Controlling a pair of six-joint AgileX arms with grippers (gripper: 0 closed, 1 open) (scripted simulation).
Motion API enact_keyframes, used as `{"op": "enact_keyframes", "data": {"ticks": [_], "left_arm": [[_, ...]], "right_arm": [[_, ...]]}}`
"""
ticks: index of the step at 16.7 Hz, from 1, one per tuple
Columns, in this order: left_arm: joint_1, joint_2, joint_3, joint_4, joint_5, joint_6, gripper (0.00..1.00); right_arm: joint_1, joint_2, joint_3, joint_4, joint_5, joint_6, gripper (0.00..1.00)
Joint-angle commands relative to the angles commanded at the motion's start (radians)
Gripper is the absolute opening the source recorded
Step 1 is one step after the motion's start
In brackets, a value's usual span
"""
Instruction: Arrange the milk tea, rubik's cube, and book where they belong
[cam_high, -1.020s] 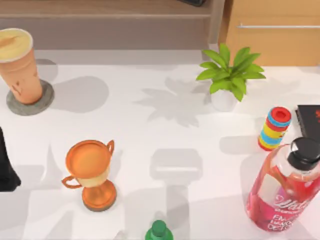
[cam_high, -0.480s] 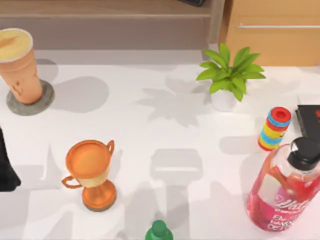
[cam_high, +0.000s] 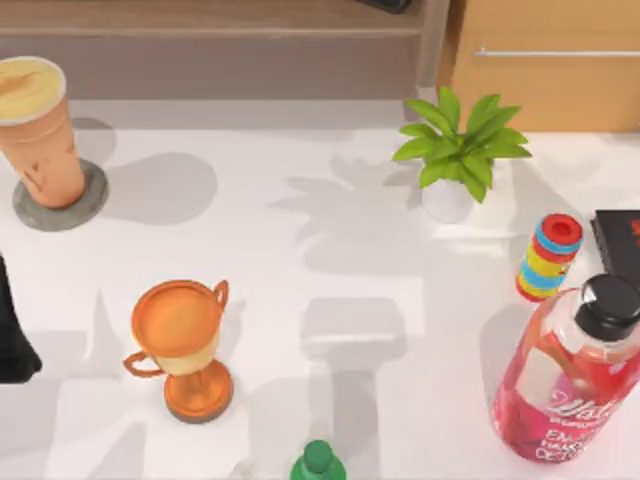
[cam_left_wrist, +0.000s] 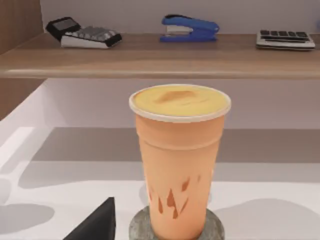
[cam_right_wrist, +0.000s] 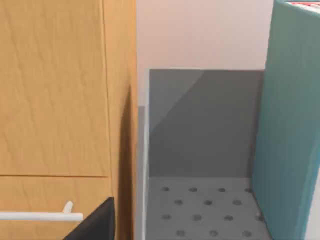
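Bright even light, soft shadows across the table.

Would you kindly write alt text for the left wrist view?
A tall orange-tan milk tea with a creamy yellow top stands upright on a round grey coaster. Behind it, a wooden shelf carries a blue stapler.

Milk tea on grey coaster

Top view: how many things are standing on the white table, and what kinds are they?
Drink cups: 1, the milk tea
Trophies: 1
Bottles: 2, pink and green-capped
Potted plants: 1
Ring stacks: 1
Coasters: 1
Flat black objects: 1
Total: 8
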Motion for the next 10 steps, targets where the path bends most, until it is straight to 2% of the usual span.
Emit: {"op": "enact_keyframes", "data": {"ticks": [5,10], "left_arm": [[0.000,0.000,0.000,0.000,0.000,0.000,1.00],[0.000,0.000,0.000,0.000,0.000,0.000,1.00]], "right_arm": [[-0.074,0.344,0.240,0.106,-0.068,-0.001,1.00],[-0.098,0.439,0.321,0.142,-0.090,0.000,1.00]]}}
